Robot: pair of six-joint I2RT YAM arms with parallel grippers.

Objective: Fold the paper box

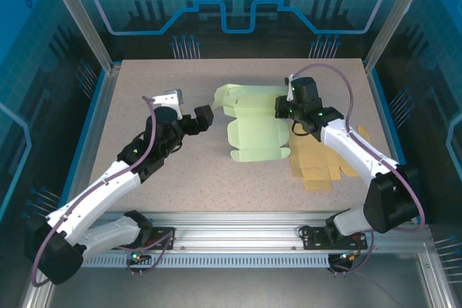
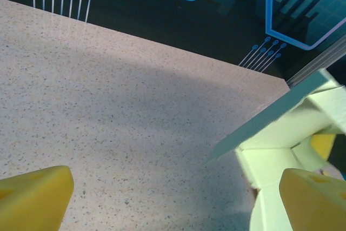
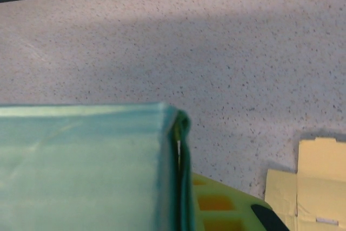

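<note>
The pale green paper box (image 1: 253, 126) lies partly flat in the middle of the table, its flaps spread out. My right gripper (image 1: 286, 110) is shut on the box's right edge. In the right wrist view a doubled green panel (image 3: 81, 166) stands upright, pinched in that gripper (image 3: 181, 187), with one yellow-green finger (image 3: 227, 209) showing beside it. My left gripper (image 1: 204, 117) is open just left of the box, apart from it. In the left wrist view its yellow fingertips (image 2: 32, 196) stand wide over bare table, and the box's raised left flap (image 2: 286, 133) is near the right fingertip.
A second, tan flat box blank (image 1: 319, 160) lies on the table under the right arm, and its corner is also in the right wrist view (image 3: 316, 182). The speckled tabletop (image 1: 166, 178) is bounded by blue walls and a metal frame (image 1: 94, 41).
</note>
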